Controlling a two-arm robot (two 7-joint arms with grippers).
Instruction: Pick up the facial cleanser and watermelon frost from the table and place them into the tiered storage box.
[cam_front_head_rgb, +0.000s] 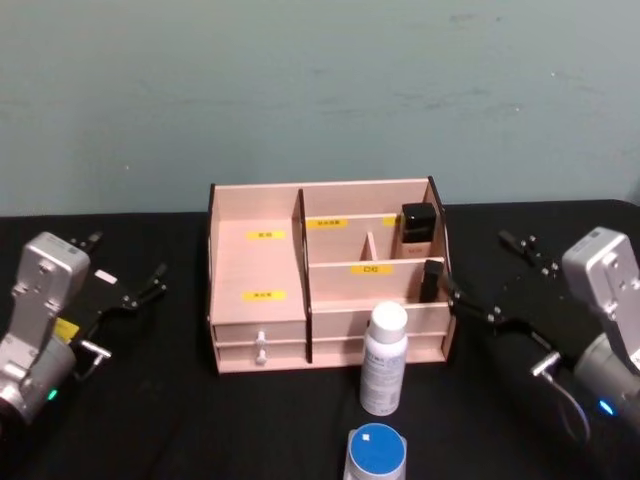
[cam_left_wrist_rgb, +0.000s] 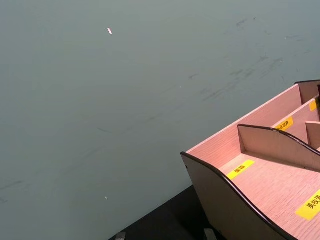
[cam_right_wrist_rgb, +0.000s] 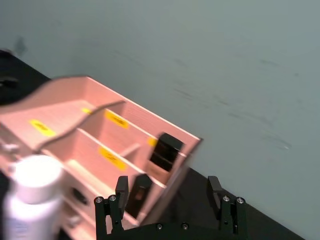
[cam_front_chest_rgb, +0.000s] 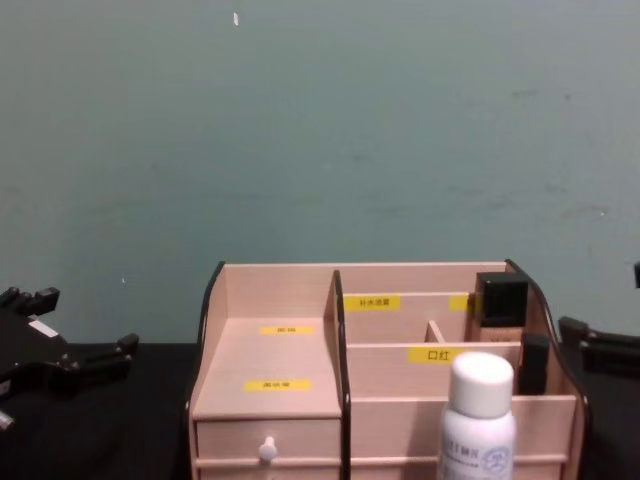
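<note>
The white bottle (cam_front_head_rgb: 384, 358) stands on the table (cam_front_head_rgb: 150, 400) just before the tiered storage box (cam_front_head_rgb: 260, 260). The head view also catches a blue-topped container (cam_front_head_rgb: 376, 452) nearer the robot. The box's right compartments hold two black items (cam_front_head_rgb: 418, 222). The left gripper (cam_front_head_rgb: 128, 255) and right gripper (cam_front_head_rgb: 477, 263) flank it, fingers spread.

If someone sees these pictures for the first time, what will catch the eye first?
The light wooden tiered storage box stands in the middle of the black table, against a green-grey wall. A white bottle stands upright just in front of its right half, with a blue-topped container nearer the robot. The left claw and right claw flank the box, both open.
</note>
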